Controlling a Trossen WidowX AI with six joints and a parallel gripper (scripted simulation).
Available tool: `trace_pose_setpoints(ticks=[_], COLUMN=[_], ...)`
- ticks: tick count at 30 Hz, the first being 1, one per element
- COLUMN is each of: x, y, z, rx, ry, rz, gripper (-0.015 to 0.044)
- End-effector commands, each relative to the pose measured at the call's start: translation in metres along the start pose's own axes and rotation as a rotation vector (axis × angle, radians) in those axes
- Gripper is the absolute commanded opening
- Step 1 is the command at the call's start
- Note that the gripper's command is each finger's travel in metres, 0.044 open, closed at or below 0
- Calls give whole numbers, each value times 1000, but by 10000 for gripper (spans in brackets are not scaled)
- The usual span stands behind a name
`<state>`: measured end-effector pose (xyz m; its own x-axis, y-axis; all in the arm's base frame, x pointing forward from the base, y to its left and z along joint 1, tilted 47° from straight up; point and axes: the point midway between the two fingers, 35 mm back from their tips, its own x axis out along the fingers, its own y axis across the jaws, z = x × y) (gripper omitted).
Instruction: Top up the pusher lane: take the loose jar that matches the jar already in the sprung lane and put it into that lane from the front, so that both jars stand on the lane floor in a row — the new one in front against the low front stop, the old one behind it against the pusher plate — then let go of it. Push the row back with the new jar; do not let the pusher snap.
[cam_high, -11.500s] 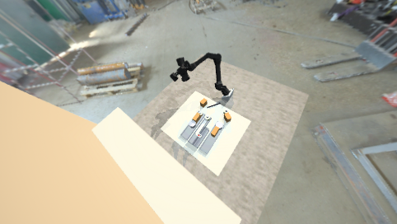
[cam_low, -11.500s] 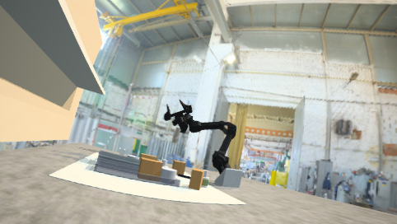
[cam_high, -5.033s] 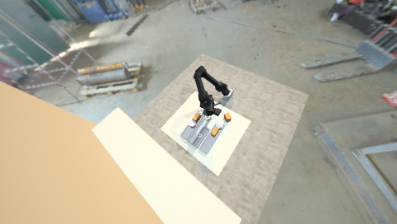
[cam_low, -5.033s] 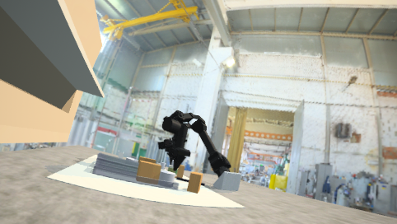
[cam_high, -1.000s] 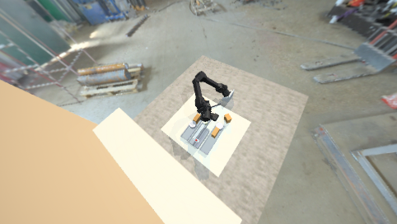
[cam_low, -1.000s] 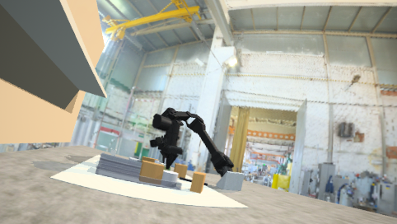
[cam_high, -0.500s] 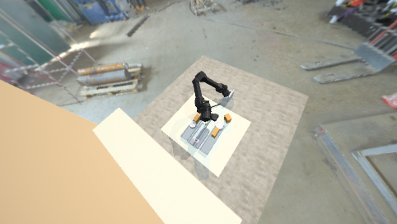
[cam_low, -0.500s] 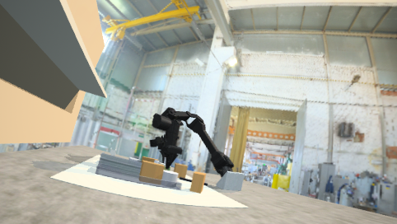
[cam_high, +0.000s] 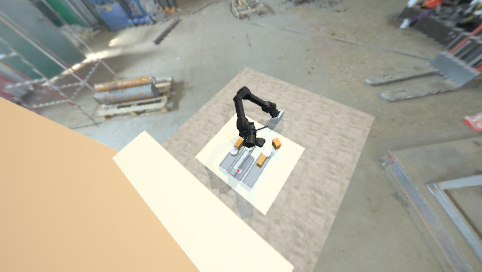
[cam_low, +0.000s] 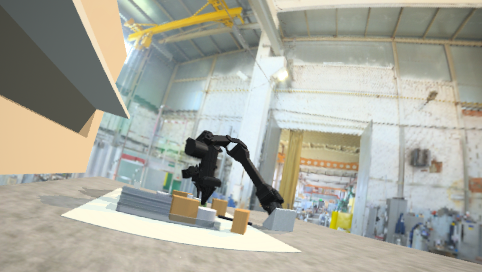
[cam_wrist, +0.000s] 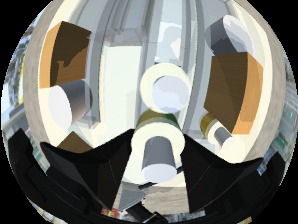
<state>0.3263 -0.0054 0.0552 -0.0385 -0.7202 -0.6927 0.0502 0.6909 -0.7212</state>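
warehouse hall behind, cream mat (cam_high: 280, 170) below; the gripper (cam_wrist: 160, 137) clamps an olive-green jar (cam_wrist: 160, 156) in front of the lane's jar (cam_wrist: 165, 90).

A slim robot arm (cam_low: 250, 172), matte black all over, built from boxy links joined by rounded, chunky joints. It rises from a pale grey wedge-shaped base block (cam_low: 280, 219). Its wrist end is a bulkier black housing. In the wrist view, two broad, dark fingers show, edges faintly glossy.
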Motion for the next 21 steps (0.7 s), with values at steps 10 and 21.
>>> trace_pose_setpoints(ticks=[10, 21], x=[-3, -3], y=[-2, -2], z=[8, 10], rx=[15, 15], ry=[-27, -27], rz=[-5, -5], gripper=[0, 0])
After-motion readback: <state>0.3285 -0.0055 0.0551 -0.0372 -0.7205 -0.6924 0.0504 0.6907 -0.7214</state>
